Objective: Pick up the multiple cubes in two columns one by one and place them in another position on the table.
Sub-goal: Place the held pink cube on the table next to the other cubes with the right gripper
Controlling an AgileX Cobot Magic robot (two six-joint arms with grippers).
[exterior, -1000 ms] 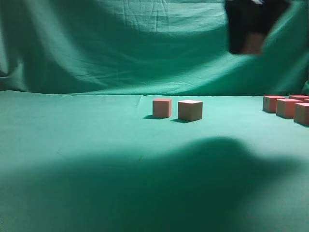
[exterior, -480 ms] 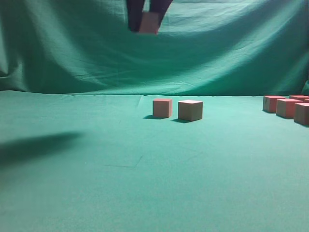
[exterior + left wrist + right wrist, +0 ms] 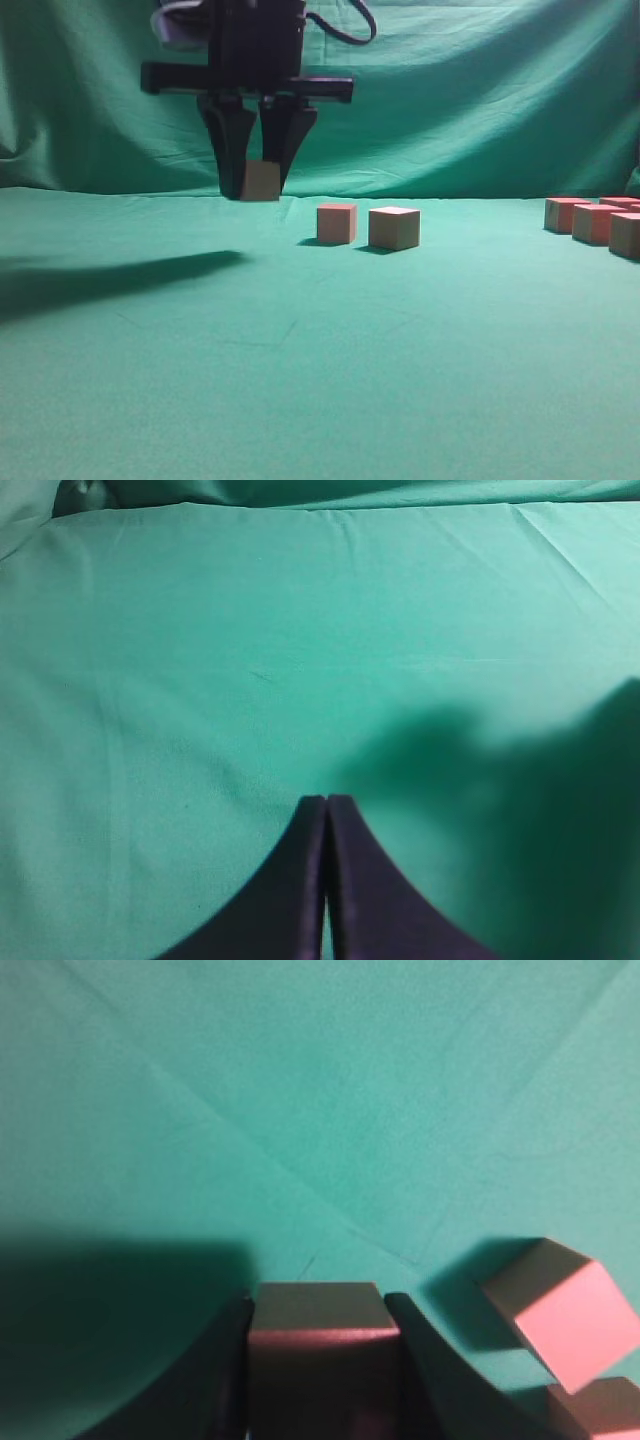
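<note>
1 cube [image 3: 262, 182] clamped between the right fingers [image 3: 283, 135] — off the table [image 3: 300, 360] — left fingers [image 3: 300, 880] pressed together.

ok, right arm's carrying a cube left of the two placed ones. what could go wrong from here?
1. The right gripper holds the cube only at the fingertips, above the table; it could slip or rotate on release.
2. The two placed cubes sit close to its right; a drift that way could knock the nearer one.
3. The cloth is creased, so the cube may land tilted.
</note>
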